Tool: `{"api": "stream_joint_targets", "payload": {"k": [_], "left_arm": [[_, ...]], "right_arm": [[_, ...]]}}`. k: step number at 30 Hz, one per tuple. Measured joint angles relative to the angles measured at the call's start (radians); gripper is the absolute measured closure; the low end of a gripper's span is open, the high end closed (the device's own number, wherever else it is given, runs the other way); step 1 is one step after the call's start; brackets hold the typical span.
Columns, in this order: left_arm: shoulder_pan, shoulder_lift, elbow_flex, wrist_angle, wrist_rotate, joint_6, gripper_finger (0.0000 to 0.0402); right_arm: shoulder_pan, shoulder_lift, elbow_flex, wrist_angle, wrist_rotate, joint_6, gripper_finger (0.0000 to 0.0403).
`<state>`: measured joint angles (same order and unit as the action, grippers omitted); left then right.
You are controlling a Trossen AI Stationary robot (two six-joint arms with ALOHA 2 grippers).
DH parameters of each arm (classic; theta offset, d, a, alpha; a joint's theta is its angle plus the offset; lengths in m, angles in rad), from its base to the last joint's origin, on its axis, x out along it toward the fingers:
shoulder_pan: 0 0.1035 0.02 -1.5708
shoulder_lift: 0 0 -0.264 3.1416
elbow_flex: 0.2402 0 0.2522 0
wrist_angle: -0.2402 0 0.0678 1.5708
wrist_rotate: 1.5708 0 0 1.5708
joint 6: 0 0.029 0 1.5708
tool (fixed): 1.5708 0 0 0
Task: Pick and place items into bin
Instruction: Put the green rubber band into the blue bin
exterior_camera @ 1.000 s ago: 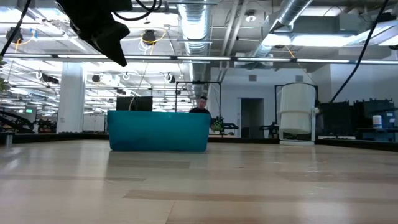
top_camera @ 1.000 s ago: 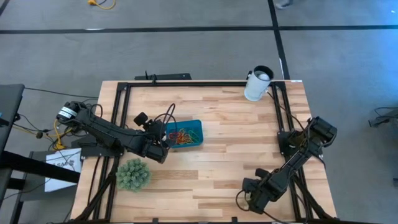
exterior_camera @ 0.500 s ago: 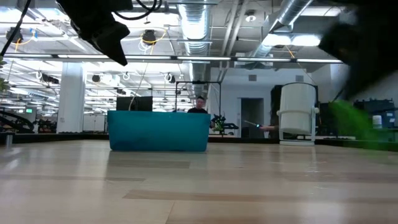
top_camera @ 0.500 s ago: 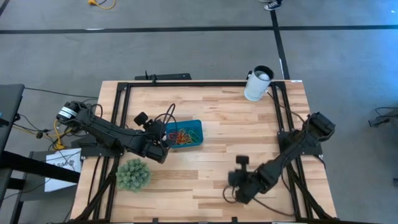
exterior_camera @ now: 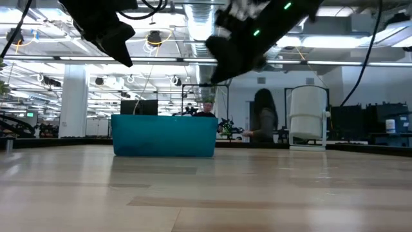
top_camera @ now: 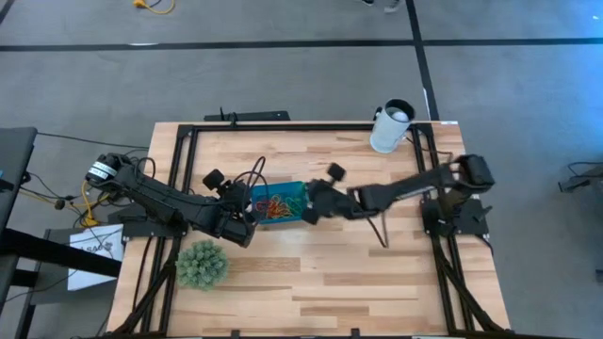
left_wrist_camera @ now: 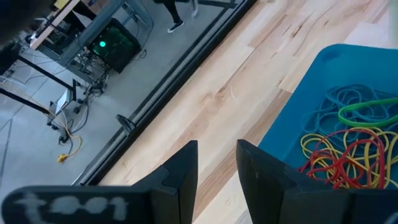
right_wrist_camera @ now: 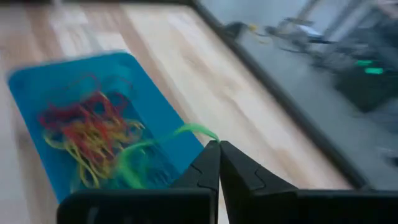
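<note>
One second has carried my right gripper (top_camera: 308, 213) from the near right corner of the table (top_camera: 377, 273) to the bin (right_wrist_camera: 37, 81)'s right edge, and its fingers have pinched together on a green band (right_wrist_camera: 189, 129) that trails over the rim. The bin (top_camera: 279, 203) sits left of centre with a tangle of bands (left_wrist_camera: 348, 149) inside. My left gripper (left_wrist_camera: 216, 163) waits just beside the bin's other side, fingers apart and empty. Judging by this, I am ready to drop the band in.
</note>
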<state>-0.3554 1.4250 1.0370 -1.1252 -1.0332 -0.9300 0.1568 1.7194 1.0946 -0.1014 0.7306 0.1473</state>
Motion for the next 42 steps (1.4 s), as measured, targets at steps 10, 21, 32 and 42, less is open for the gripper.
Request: {"api": "stream_joint_targets", "payload": {"k": [10, 21, 32, 42], "left_arm": [[0.000, 0.000, 0.000, -0.014, -0.038, -0.059, 0.0301], [0.000, 0.000, 0.000, -0.013, -0.022, -0.089, 0.0301], [0.000, 0.000, 0.000, -0.013, 0.037, -0.089, 0.0301], [0.000, 0.000, 0.000, -0.008, 0.043, -0.092, 0.0301]], "right_arm": [[-0.069, 0.115, -0.001, 0.170, -0.132, -0.238, 0.0403], [-0.080, 0.115, 0.000, 0.252, -0.303, -0.288, 0.0402], [-0.081, 0.114, 0.000, 0.230, -0.315, -0.261, 0.0399], [-0.092, 0.189, 0.005, 0.209, -0.314, -0.224, 0.0340]]}}
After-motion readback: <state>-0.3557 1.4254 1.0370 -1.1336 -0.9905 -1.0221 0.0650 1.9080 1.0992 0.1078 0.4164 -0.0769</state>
